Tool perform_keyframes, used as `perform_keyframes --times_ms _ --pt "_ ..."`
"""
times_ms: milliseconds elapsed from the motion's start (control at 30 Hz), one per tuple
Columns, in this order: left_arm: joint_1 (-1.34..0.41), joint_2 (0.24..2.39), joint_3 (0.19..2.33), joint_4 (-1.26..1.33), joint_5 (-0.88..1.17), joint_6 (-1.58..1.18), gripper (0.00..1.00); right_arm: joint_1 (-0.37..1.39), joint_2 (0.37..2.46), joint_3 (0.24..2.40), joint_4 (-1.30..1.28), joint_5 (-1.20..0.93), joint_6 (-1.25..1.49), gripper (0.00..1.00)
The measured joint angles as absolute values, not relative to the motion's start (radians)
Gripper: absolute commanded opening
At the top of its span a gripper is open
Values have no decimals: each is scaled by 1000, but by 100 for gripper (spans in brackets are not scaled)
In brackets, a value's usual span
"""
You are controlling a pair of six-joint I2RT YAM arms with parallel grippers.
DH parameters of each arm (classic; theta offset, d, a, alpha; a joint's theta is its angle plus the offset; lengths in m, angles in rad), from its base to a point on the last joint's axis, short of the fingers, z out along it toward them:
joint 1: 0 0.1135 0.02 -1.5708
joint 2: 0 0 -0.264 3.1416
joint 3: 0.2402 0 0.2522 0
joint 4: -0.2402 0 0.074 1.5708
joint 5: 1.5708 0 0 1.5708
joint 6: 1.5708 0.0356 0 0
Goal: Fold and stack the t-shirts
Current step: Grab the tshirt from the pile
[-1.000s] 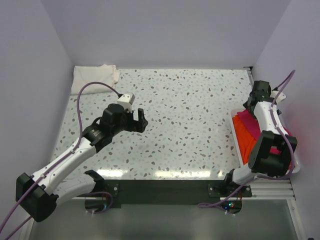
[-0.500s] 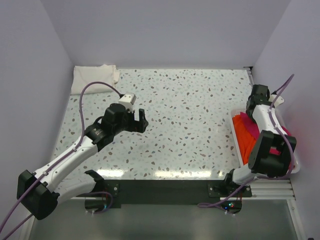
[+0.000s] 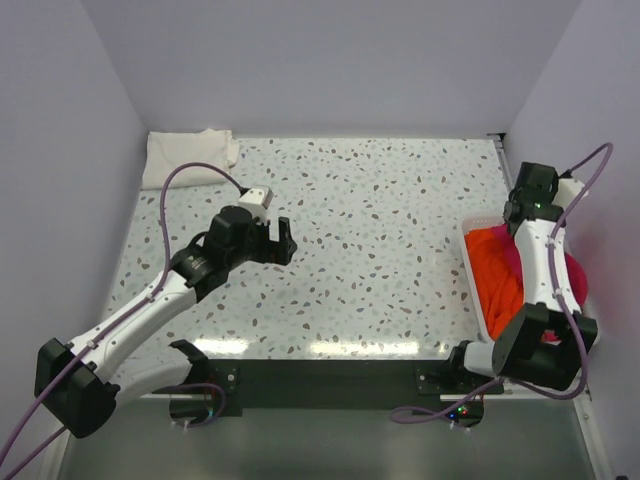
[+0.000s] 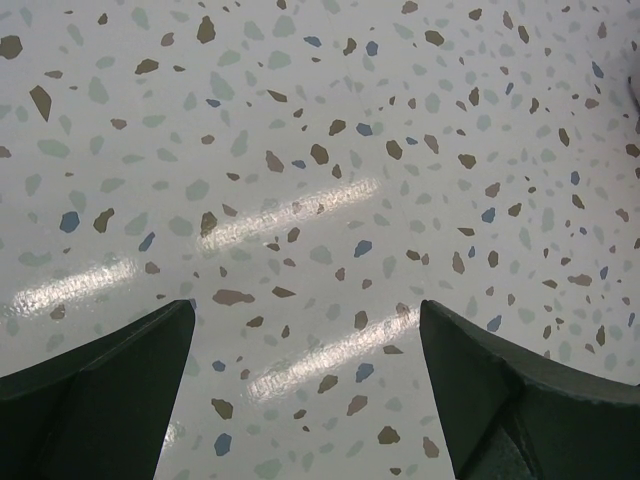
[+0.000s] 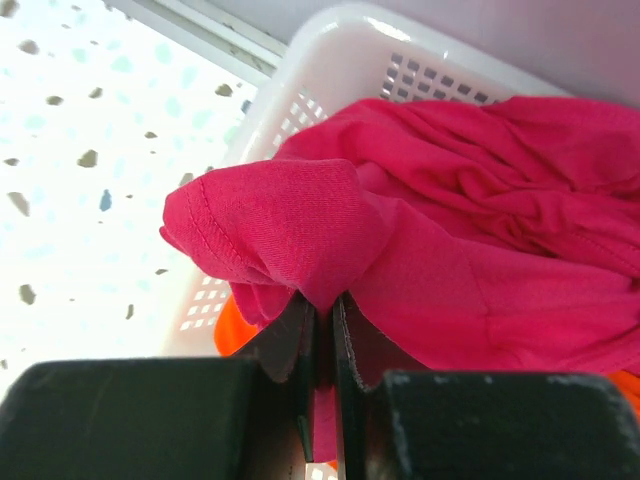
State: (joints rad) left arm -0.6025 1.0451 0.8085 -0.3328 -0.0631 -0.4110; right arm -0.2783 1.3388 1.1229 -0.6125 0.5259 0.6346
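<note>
Since a second ago your right fingers [image 5: 284,348] have gone from spread wide to pinched together, and the right wrist has shifted a little toward the side wall above the white plastic mesh basket [image 5: 330,52]; the left arm has hardly moved. Your right fingers are now clenched on a bunched fold of the magenta-red cloth t-shirt [image 5: 450,270], with only a thin slit showing between them where the cloth is squeezed. That shirt lies crumpled in the basket, its gripped fold standing just above the basket's rim on the worktop side. Beneath it, an orange cloth t-shirt [image 3: 496,272] fills the part of the basket nearer the worktop's middle, and a sliver of it shows below the fold in the right wrist view. The basket sits at the right edge of the speckled terrazzo-pattern worktop [image 4: 300,150]. Your left fingers [image 4: 100,390] are released and spread wide, hanging over bare worktop left of centre and touching nothing. A folded cream-white cloth t-shirt [image 3: 188,156] rests in the far left corner, well apart from both arms.
</note>
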Motion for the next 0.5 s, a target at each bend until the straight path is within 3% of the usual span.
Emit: perform_keyframes --times_ms 233,500 --pt "-603 1045 817 -334 -63 -411 100 -278 1216 1202 -645 469 575 0" --pt "-603 1040 828 -337 -63 -410 100 -282 1144 1396 -666 255 499 0"
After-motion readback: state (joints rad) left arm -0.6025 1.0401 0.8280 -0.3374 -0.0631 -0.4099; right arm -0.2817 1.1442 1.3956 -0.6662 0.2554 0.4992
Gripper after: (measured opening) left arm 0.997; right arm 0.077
